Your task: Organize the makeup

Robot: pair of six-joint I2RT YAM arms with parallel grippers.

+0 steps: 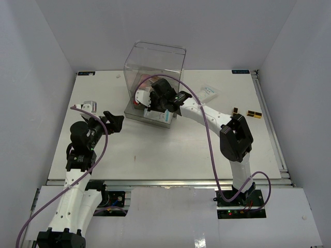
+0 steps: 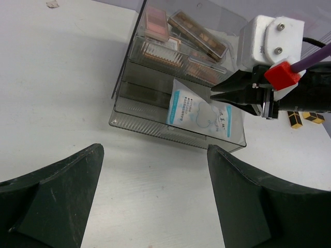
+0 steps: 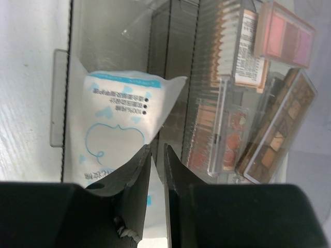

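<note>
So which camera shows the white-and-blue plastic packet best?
Left wrist: the white-and-blue plastic packet shows almost whole. Right wrist has it close, with its lower part behind the right gripper. Top external shows only a small sliver.

Bright, even light falls from above, leaving only faint, soft shadows on the white table (image 1: 170, 150). Pale glare streaks the walls of the clear box (image 1: 155, 57). In the left wrist view the near fingers (image 2: 51, 201) are dark and blurred. In the right wrist view the print on the packet (image 3: 119, 113) is readable.

Overhead; both wrist views near packet (image 2: 199, 111)
</note>
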